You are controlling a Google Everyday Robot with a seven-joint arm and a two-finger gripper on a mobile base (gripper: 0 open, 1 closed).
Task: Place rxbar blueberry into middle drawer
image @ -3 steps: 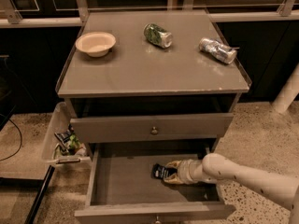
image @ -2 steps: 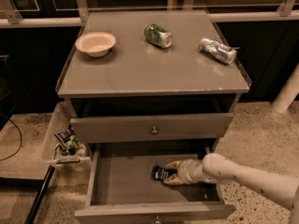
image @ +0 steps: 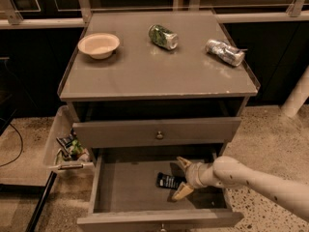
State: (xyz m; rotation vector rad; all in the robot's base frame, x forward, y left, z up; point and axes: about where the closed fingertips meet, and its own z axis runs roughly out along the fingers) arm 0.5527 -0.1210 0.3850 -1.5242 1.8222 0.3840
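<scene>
The rxbar blueberry (image: pixel 168 181) is a dark flat bar with pale lettering. It lies on the grey floor of the open middle drawer (image: pixel 130 195), right of centre. My gripper (image: pixel 181 178) reaches into the drawer from the right on a pale arm. Its two fingers (image: pixel 183 164) are spread apart, one behind and one in front of the bar's right end. The fingers do not clamp the bar.
The cabinet top holds a cream bowl (image: pixel 99 44), a green can (image: pixel 162 36) lying on its side and a silver can (image: pixel 224 51) lying at the right. The upper drawer front (image: pixel 157 132) with its round knob is closed. A clear side bin (image: pixel 67 149) with packets hangs at the left.
The gripper's fingers have spread apart and let go of the bar, which now rests on the drawer floor. The arm has stayed in nearly the same place.
</scene>
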